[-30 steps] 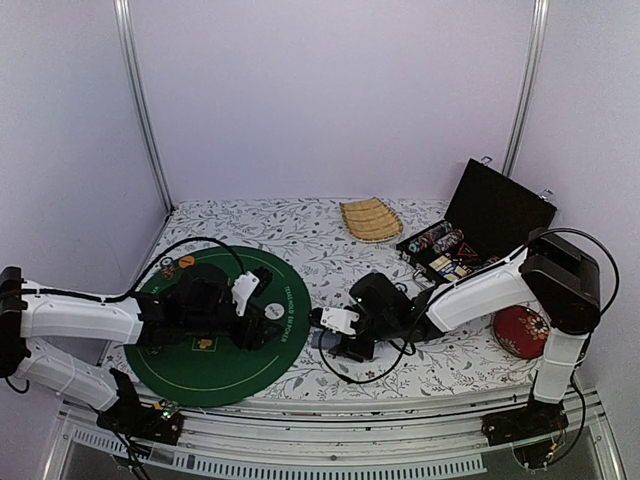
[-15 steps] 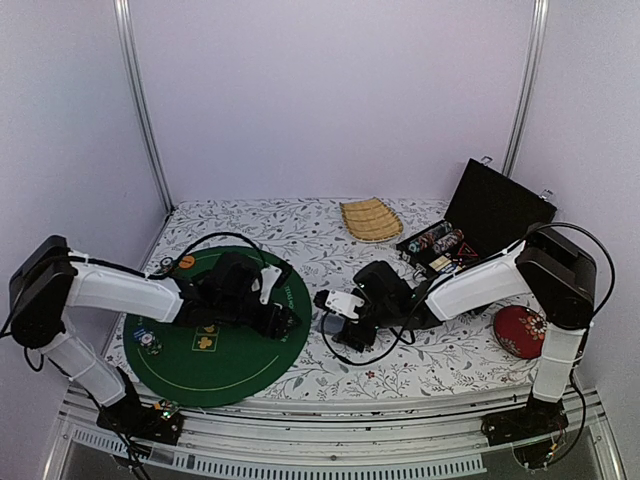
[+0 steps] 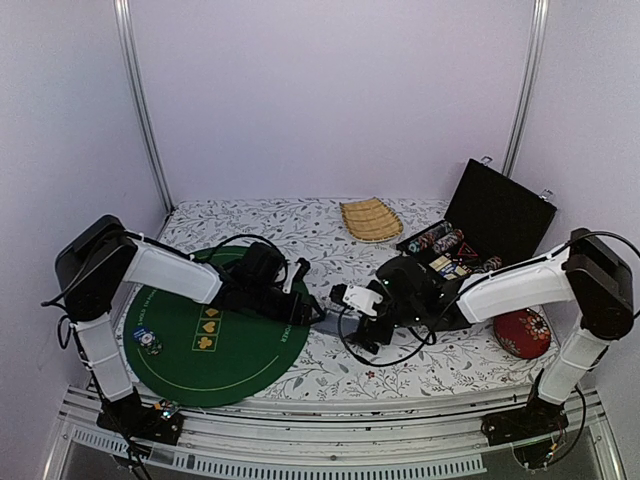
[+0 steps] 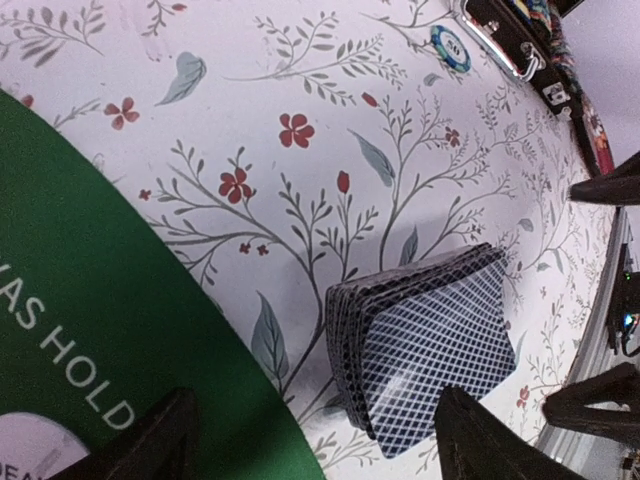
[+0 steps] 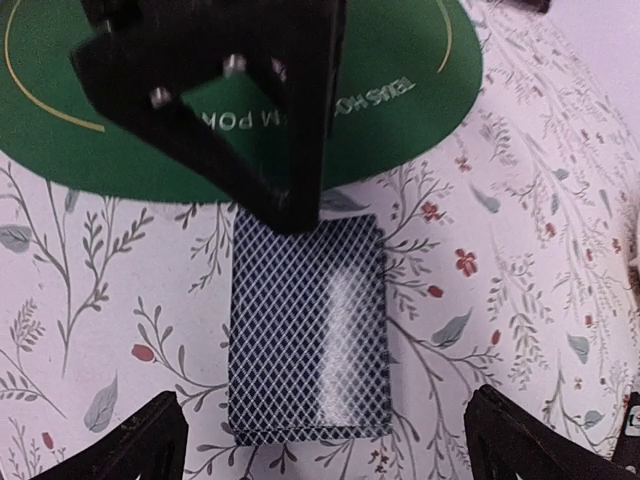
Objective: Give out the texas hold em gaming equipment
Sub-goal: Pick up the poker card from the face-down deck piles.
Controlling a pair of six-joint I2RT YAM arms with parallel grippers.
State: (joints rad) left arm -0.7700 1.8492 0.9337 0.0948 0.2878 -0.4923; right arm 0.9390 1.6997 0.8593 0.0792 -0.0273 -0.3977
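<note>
1. We read "HOLD" in white on the green mat (image 4: 90, 330); a chip (image 4: 450, 47) seems marked "50".
2. The card deck (image 5: 305, 325) lies face-down on the floral cloth (image 4: 300, 130) just beside the mat, its long axis pointing at the mat's edge.
3. The left gripper (image 4: 318, 400) and the right gripper (image 5: 325, 400) both gape apart, holding nothing.

one deck of blue-backed cards (image 5: 305, 325). one loose teal chip (image 4: 450, 47). two small clusters of chips (image 3: 148, 340), too small to count. one round green mat (image 3: 215, 355). one open black case (image 3: 497, 210). one woven tray (image 3: 371, 218). one red cushion (image 3: 522, 332). two robot arms: left arm (image 3: 170, 270), right arm (image 3: 515, 283).
</note>
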